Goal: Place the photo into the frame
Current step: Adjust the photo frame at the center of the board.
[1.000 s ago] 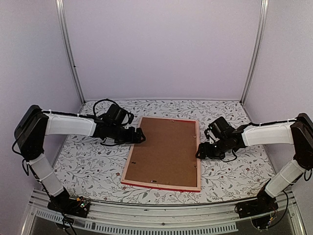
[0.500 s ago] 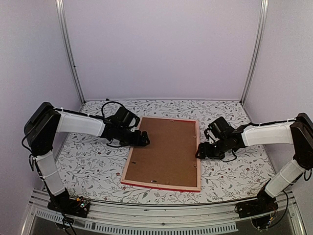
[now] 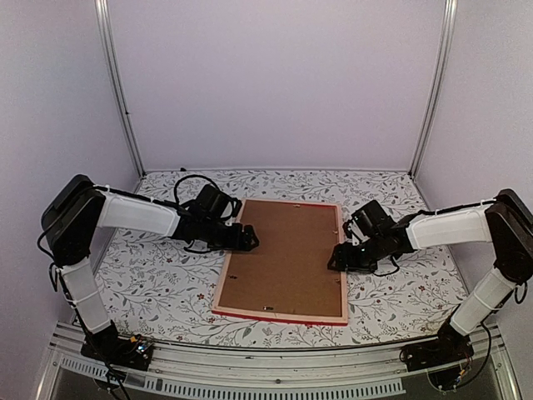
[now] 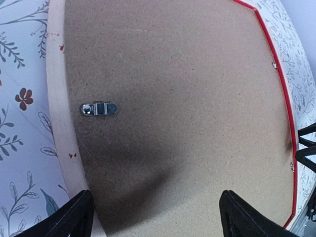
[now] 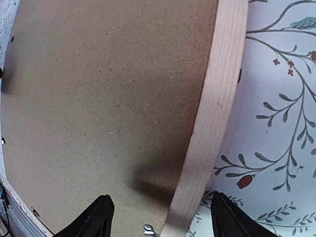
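The frame (image 3: pixel 283 258) lies face down in the middle of the table, showing pale wood rails (image 4: pixel 57 98) and a thin red edge (image 4: pixel 281 84). A plain brown backing board (image 3: pixel 287 250) fills it, with a small metal turn clip (image 4: pixel 98 108) near its left rail. My left gripper (image 3: pixel 246 240) (image 4: pixel 155 195) hangs open low over the frame's left side, one finger out past the rail, the other over the board. My right gripper (image 3: pixel 336 257) (image 5: pixel 160 196) is open and straddles the right rail (image 5: pixel 222 98). The photo is hidden from view.
A floral-patterned cloth (image 3: pixel 158 283) covers the table. Pale walls with metal posts (image 3: pixel 117 92) close the back and sides. Another small metal clip (image 5: pixel 147 228) shows on the board close to my right fingertips.
My left gripper has reached rightward over the frame's left rail. My right gripper has slid slightly left and nearer. The frame's near end has shifted a little to the right.
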Robot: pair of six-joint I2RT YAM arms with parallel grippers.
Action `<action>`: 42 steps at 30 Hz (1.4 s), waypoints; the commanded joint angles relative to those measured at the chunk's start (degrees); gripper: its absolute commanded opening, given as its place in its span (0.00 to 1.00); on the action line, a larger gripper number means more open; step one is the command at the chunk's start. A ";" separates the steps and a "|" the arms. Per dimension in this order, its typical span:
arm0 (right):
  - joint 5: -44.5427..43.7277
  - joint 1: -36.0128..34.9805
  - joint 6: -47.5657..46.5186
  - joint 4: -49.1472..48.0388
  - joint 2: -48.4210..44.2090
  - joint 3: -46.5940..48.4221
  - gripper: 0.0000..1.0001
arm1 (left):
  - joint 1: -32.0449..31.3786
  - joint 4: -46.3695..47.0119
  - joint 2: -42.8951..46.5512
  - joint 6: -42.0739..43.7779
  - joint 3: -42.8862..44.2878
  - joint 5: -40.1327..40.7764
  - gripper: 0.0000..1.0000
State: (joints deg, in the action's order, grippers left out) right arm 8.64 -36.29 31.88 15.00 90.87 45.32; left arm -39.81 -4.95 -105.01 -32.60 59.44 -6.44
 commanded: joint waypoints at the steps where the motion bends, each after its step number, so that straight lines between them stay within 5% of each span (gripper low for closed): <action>1: 2.98 0.25 1.07 -4.01 2.07 -0.55 0.71 | -1.33 2.58 -0.63 0.28 -1.48 -4.90 0.90; 11: 1.80 0.26 -0.52 -3.81 3.91 0.27 0.68 | -1.67 2.34 -0.49 4.36 -0.75 -4.94 0.89; 16: -4.38 0.35 -0.76 0.29 3.26 1.88 0.57 | -1.68 1.70 3.06 4.01 -2.09 0.70 0.89; 25: -11.71 0.98 -2.57 2.75 6.09 6.87 0.55 | -1.10 1.11 5.92 6.48 -0.58 8.96 0.94; 34: -12.00 3.27 -6.36 1.63 7.15 8.18 0.32 | 3.15 2.13 2.47 7.92 2.66 7.05 0.95; 42: -9.26 5.95 -13.39 0.30 8.23 8.49 0.20 | 5.84 3.39 -1.74 6.38 3.11 0.92 0.95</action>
State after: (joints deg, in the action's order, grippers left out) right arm -0.51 -32.14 23.55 15.99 97.97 52.82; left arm -34.59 -2.81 -104.31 -25.82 61.67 -1.98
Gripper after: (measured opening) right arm 0.222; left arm 0.947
